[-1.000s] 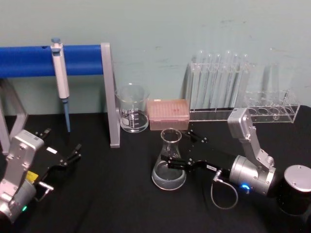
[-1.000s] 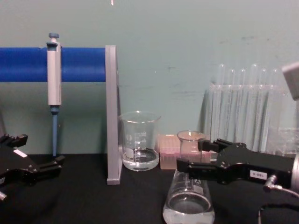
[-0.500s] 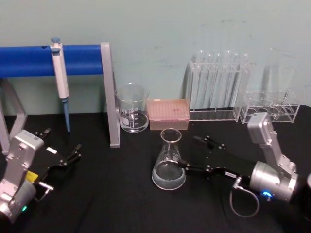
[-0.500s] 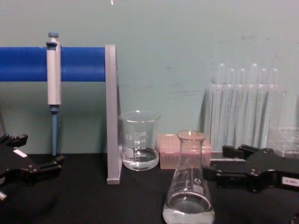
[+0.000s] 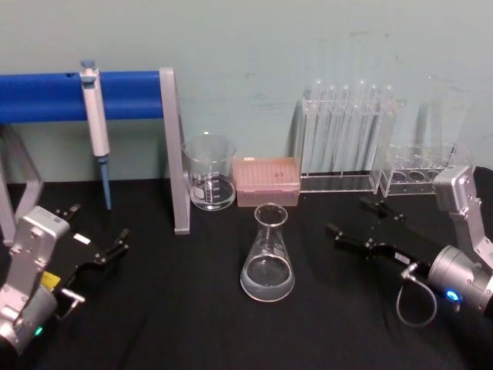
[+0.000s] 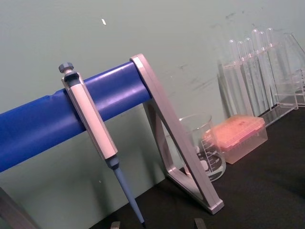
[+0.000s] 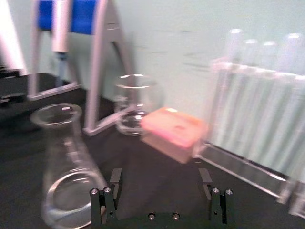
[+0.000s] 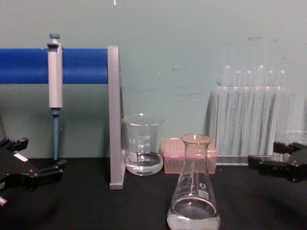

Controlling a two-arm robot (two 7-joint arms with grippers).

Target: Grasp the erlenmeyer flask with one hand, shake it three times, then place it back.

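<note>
The erlenmeyer flask stands upright on the black table, a little clear liquid in its wide base; it also shows in the chest view and the right wrist view. My right gripper is open and empty, well to the right of the flask and apart from it, low over the table. In its own wrist view the right gripper has its fingers spread wide, with the flask off to one side. The left gripper rests open at the table's left edge.
Behind the flask stand a glass beaker with liquid and a pink tip box. A rack of tall test tubes and a second clear rack line the back right. A pipette hangs on the blue-barred stand.
My right gripper has let go of the flask's neck and drawn back to the right. The flask stays standing where it was. The left arm has not moved.
</note>
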